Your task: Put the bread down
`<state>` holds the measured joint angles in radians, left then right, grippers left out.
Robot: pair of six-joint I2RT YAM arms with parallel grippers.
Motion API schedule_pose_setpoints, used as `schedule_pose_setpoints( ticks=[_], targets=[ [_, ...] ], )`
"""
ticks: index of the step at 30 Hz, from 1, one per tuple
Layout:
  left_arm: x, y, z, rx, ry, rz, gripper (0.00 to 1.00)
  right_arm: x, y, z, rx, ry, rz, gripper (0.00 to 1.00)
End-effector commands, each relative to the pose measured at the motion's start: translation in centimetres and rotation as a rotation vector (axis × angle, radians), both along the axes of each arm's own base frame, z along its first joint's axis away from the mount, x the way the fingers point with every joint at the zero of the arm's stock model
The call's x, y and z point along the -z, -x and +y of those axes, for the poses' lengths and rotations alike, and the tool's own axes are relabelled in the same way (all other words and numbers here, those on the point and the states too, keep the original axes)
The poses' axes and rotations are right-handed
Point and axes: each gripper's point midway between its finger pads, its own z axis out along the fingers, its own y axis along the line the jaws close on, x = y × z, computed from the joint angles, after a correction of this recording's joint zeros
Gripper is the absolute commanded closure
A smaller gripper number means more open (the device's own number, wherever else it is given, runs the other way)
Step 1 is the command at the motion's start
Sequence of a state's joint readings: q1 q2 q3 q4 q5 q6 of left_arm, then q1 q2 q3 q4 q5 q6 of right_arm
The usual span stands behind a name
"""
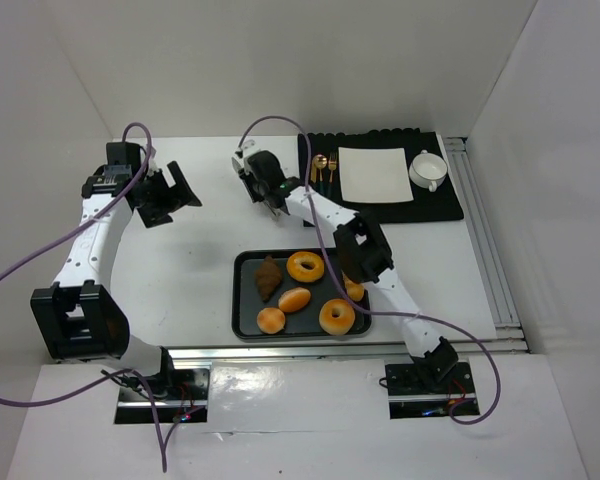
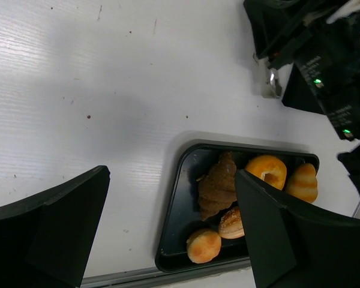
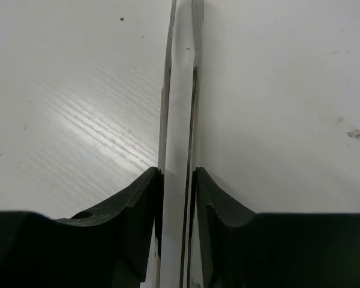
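Six pieces of bread lie on a black tray (image 1: 242,300): a dark croissant (image 1: 268,277), two golden rings (image 1: 305,266) (image 1: 336,316), an oval roll (image 1: 294,300), a round bun (image 1: 271,320), and a ridged roll (image 1: 353,290) partly under the right arm. My right gripper (image 1: 271,200) is low over the table behind the tray. In the right wrist view it (image 3: 179,174) is shut on the metal tongs (image 3: 181,90), which are pressed flat together. My left gripper (image 1: 170,195) hangs open and empty to the left. The left wrist view shows the croissant (image 2: 217,186) and bun (image 2: 203,245).
At the back right lies a black placemat (image 1: 380,205) with a white square plate (image 1: 373,174), gold cutlery (image 1: 322,168) and a white cup (image 1: 428,169). A metal rail (image 1: 485,260) runs along the table's right edge. White walls close in three sides.
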<state>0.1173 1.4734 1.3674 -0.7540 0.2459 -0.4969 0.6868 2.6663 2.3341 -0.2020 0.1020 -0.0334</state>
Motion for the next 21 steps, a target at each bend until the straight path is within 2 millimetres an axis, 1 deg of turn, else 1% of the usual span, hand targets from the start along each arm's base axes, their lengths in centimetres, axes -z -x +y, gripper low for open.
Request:
schedule_pose_setpoints(
  ticks=[1,2,3,4,5,6,7,9,10,11,12,13,14,15,16,17,18,19,20,21],
  targets=[
    [-1.9,0.2,-0.3,0.023,0.014,-0.078,0.01,-15.4,0.5,-0.9,0.039,-0.173,-0.139,0.69],
    [-2.0,0.2,-0.5,0.028,0.021,-0.079,0.01,-16.6,1.3,-1.1,0.031,-0.183,-0.118,0.7],
    [-2.0,0.2,-0.5,0.028,0.021,-0.079,0.01,-19.4,2.7,-1.7,0.02,-0.203,-0.114,0.7],
    [-2.3,0.3,-0.5,0.029,0.019,-0.089,0.01,-17.6,4.5,-2.8,0.024,-0.163,-0.021,0.7],
    [-2.8,0.5,-0.7,0.035,0.026,-0.103,0.01,-17.7,5.6,-3.6,0.03,-0.151,0.007,0.7],
    [-2.4,0.6,-0.7,0.035,0.027,-0.092,0.01,-21.4,7.6,-5.1,0.02,-0.175,-0.014,0.7],
    [-2.9,0.6,-0.7,0.036,0.024,-0.115,0.01,-17.4,10.1,-6.3,0.027,-0.119,0.078,0.69],
    [-2.9,0.6,-0.7,0.036,0.024,-0.115,0.01,-16.9,13.5,-8.9,0.061,-0.116,0.144,0.69],
    [-2.9,0.6,-0.7,0.036,0.024,-0.115,0.01,-16.9,16.6,-11.1,0.065,-0.113,0.177,0.68],
    [-2.9,0.6,-0.7,0.036,0.024,-0.115,0.01,-16.3,18.5,-12.5,0.093,-0.109,0.232,0.68],
    [-3.3,0.7,-0.9,0.043,0.031,-0.126,0.01,-18.2,20.5,-14.1,0.103,-0.135,0.23,0.68],
    [-3.4,0.7,-0.9,0.043,0.031,-0.126,0.01,-17.9,22.1,-15.0,0.113,-0.133,0.267,0.66],
    [-3.4,0.7,-0.9,0.043,0.031,-0.126,0.01,-16.4,23.8,-16.3,0.134,-0.109,0.321,0.64],
    [-3.4,0.7,-0.9,0.043,0.031,-0.126,0.01,-16.1,25.8,-17.3,0.157,-0.116,0.389,0.62],
    [-3.4,0.8,-1.1,0.044,0.046,-0.125,0.01,-17.4,27.2,-18.3,0.168,-0.149,0.383,0.6],
    [-3.3,1.0,-1.2,0.044,0.046,-0.124,0.01,-16.9,28.5,-18.9,0.176,-0.154,0.422,0.57],
    [-3.4,1.0,-1.3,0.051,0.054,-0.125,0.01,-16.9,29.9,-19.3,0.197,-0.179,0.473,0.52],
    [-3.4,1.0,-1.3,0.051,0.054,-0.125,0.01,-17.9,30.8,-19.9,0.207,-0.211,0.469,0.49],
    [-3.4,1.0,-1.3,0.051,0.054,-0.125,0.01,-17.2,31.9,-20.2,0.229,-0.221,0.519,0.47],
    [-3.4,1.0,-1.3,0.051,0.054,-0.125,0.01,-17.1,32.7,-20.2,0.218,-0.23,0.548,0.43]
  ],
)
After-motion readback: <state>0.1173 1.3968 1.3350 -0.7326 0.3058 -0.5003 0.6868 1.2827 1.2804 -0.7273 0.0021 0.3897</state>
